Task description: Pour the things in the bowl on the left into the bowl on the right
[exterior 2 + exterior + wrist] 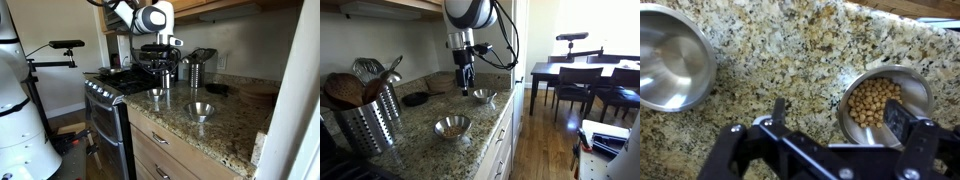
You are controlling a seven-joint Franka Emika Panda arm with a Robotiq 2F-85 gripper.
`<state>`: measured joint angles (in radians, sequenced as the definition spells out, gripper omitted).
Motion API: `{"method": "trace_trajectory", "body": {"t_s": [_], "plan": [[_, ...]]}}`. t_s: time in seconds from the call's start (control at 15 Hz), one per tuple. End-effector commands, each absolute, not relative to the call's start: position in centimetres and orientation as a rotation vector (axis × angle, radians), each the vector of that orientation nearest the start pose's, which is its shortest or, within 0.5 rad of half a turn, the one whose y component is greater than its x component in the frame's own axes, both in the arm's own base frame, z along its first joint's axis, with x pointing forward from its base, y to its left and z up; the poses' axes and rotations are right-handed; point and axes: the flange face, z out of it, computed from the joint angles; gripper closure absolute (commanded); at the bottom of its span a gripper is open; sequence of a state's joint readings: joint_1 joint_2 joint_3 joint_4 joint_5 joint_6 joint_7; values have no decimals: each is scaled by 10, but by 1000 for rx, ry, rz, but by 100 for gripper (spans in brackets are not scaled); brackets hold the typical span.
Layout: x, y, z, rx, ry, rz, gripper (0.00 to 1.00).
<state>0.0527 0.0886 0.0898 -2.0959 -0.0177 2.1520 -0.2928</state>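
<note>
Bowl of chickpea-looking bits point(875, 100) sits on the granite surface point(790, 50), just under the claw point(834, 108), jaws spread wide and holding nothing, lined up for a rim grab I'd guess. Empty bowl point(670, 55) waits well apart.

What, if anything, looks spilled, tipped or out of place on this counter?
Nothing stands out. The filled bowl and the empty bowl sit upright on the granite counter; the chickpeas all lie inside, with none seen scattered on the stone.
</note>
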Motion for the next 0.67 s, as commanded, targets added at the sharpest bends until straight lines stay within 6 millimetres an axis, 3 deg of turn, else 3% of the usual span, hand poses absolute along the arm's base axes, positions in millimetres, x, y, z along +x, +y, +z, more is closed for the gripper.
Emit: {"method": "trace_trajectory", "body": {"t_s": [0.0, 0.4, 0.6], "plan": [[541, 71, 374, -3057, -718, 44, 0], [538, 86, 365, -3018, -816, 50, 0], [540, 106, 363, -2990, -850, 41, 0]]}}
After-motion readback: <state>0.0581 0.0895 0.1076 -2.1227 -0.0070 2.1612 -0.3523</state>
